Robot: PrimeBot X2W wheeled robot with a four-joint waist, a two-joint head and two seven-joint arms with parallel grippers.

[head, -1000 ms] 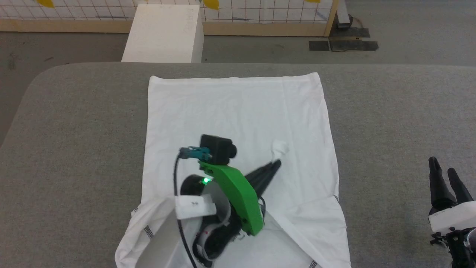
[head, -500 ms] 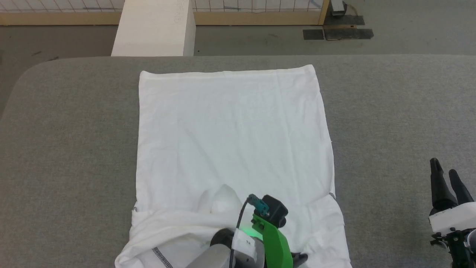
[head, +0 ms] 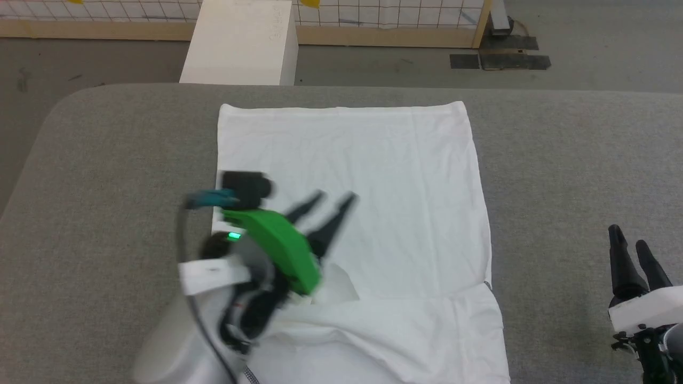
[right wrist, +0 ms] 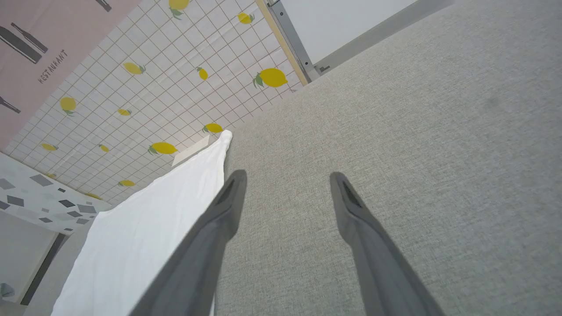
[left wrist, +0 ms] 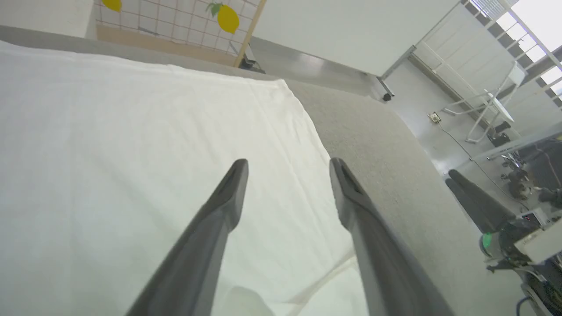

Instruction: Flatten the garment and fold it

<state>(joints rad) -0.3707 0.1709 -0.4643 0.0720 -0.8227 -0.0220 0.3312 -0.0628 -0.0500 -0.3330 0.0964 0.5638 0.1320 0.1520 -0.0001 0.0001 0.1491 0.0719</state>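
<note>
The garment, a white shirt, lies mostly flat on the grey table, its far hem straight and its near part rumpled with a fold across it. My left gripper hovers over the garment's left half, open, nothing between its fingers; the left wrist view has the same jaws spread above the white cloth. My right gripper rests at the table's right side, well off the garment, open. In the right wrist view its fingers point over bare grey surface, the garment's edge lying to their left.
A rigid white box stands on the floor beyond the table's far edge. A wooden-framed grid panel with lemon prints runs behind it. Bare grey table lies to both sides of the garment.
My left gripper went from shut to open, letting the cloth go near the front, then swung up and left over the garment. The right arm stayed put. The camera shifted a little.
</note>
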